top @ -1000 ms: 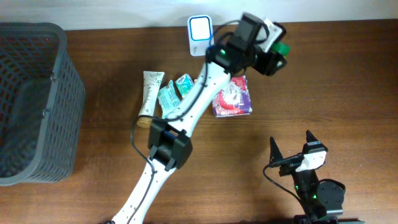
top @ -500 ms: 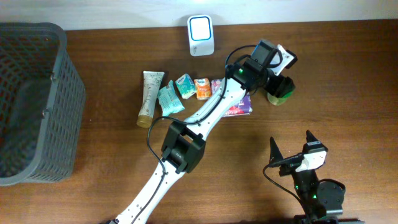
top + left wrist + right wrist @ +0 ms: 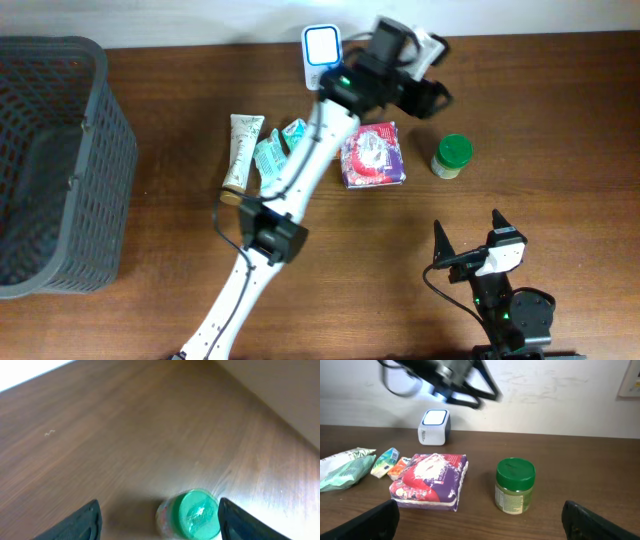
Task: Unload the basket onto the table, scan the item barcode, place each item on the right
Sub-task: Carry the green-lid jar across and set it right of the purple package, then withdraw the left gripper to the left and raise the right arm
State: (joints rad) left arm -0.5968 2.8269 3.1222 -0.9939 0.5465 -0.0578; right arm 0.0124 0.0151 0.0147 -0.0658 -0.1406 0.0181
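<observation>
Looking down, we find the green-lidded jar (image 3: pixel 452 155) standing upright on the desk (image 3: pixel 560 120), off to the right of the scanner (image 3: pixel 323 44), just below our open, empty left jaws, which sit nearer it than the open right jaws by the front edge

One camera hangs high over the table (image 3: pixel 560 120) and looks straight down on all of it. The camera on the left arm (image 3: pixel 300 170) floats above the green-lid jar (image 3: pixel 192 515), quite near, looking down. The camera on the right arm (image 3: pixel 497 300) sits low, looking across the table to the wall (image 3: pixel 545 390). All three see the jar.
</observation>
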